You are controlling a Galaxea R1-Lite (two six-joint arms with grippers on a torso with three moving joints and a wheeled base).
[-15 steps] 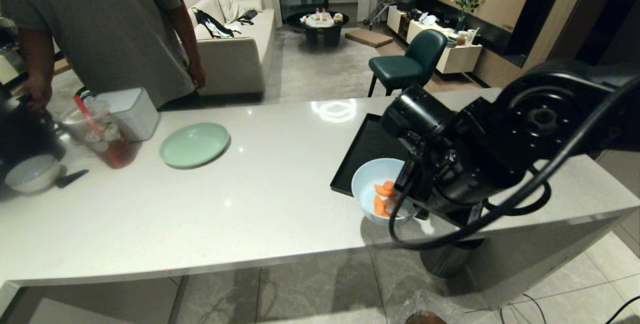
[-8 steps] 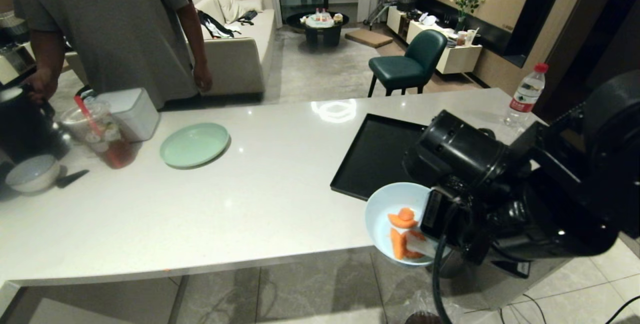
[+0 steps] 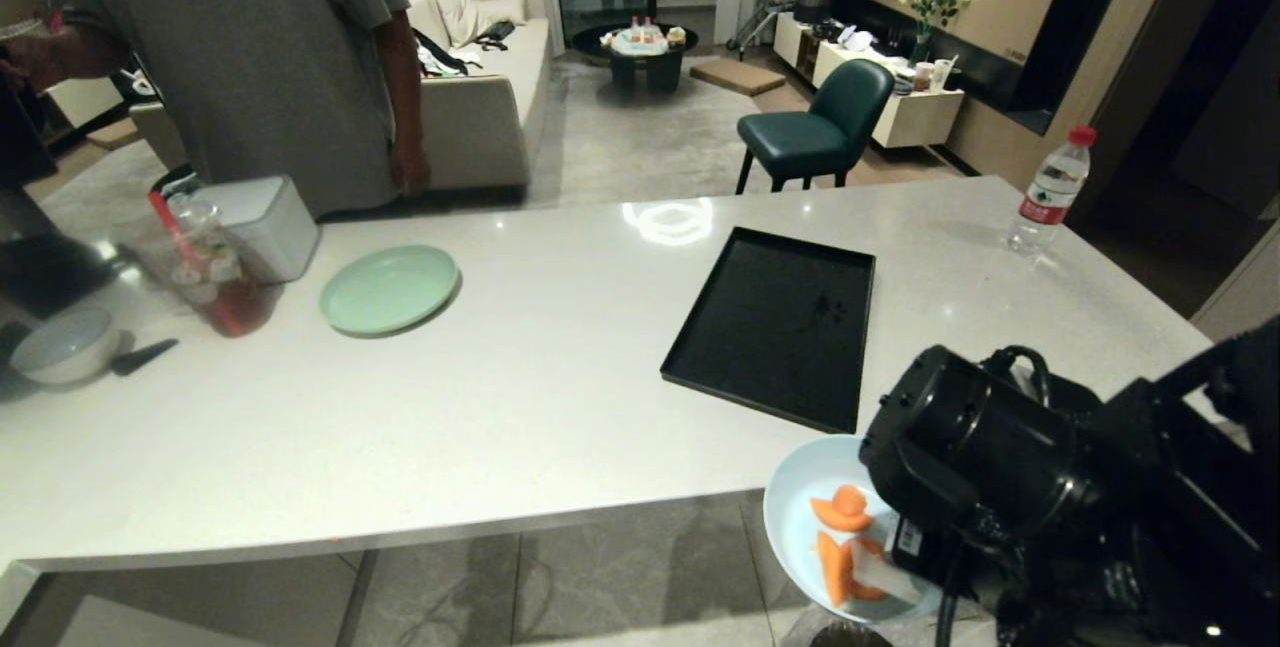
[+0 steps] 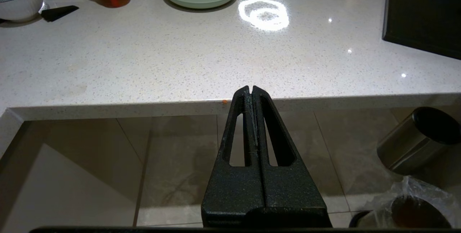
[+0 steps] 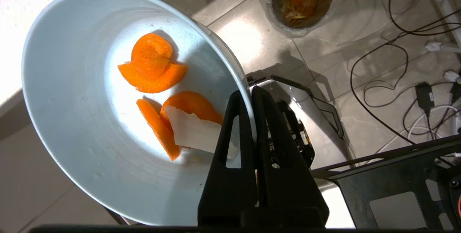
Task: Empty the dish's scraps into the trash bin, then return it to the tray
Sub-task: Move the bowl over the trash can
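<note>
The right gripper [image 5: 252,92] is pinching the rim of the bowl [image 5: 90,117], with one finger inside the wall and the other outside, pressed tightly together on it. It is holding the bowl in the air just past the near edge of the counter [image 3: 500,407], over the floor, and the bowl is tilting a little. The orange scraps [image 5: 155,67] and one pale piece are lying inside, near the fingers.

The trash bin [image 5: 302,2], with its clear bag over the rim, is standing on the floor below the bowl. In the right wrist view it is lying a little apart from the bowl's rim, not directly under it, so I judge that the bowl must travel somewhat further before tipping. The black tray [image 3: 775,327] is lying on the counter, beyond the bowl, with nothing on it.

The left gripper [image 4: 251,90] is held above counter height, its fingers pressed together and holding nothing. The right arm is clearly the nearer one.
</note>
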